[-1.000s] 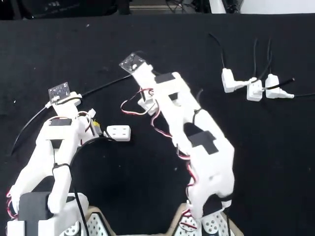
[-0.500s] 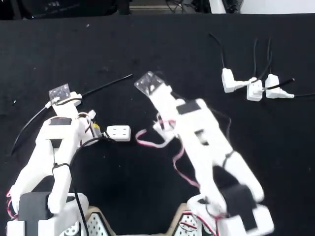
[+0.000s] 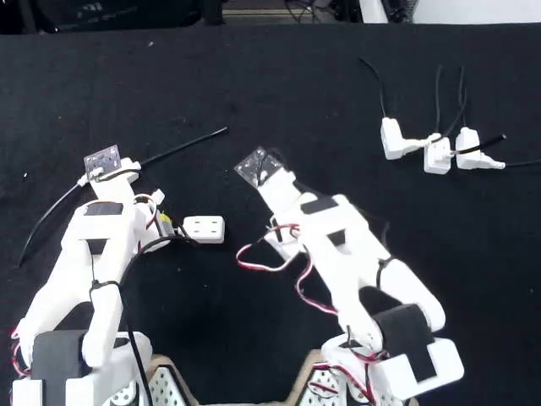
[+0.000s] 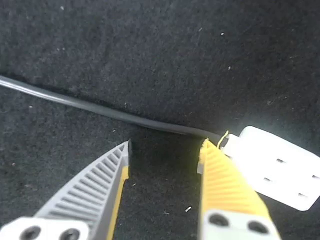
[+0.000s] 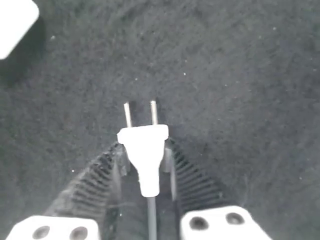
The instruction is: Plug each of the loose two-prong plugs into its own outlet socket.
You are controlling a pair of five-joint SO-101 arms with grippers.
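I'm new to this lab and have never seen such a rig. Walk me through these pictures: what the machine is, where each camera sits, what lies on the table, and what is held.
The machine is two small white robot arms, the left arm and the right arm, side by side at a black table. One picture looks down from a fixed camera above. The other two come from a camera on each arm's wrist, looking along its gripper.

The left gripper is open and holds nothing. Just beyond it, a black cable runs to a white outlet socket.

The right gripper is shut on a white two-prong plug, prongs pointing away from the camera.

At the table's far right lie three more white plug-and-socket pieces with cords.
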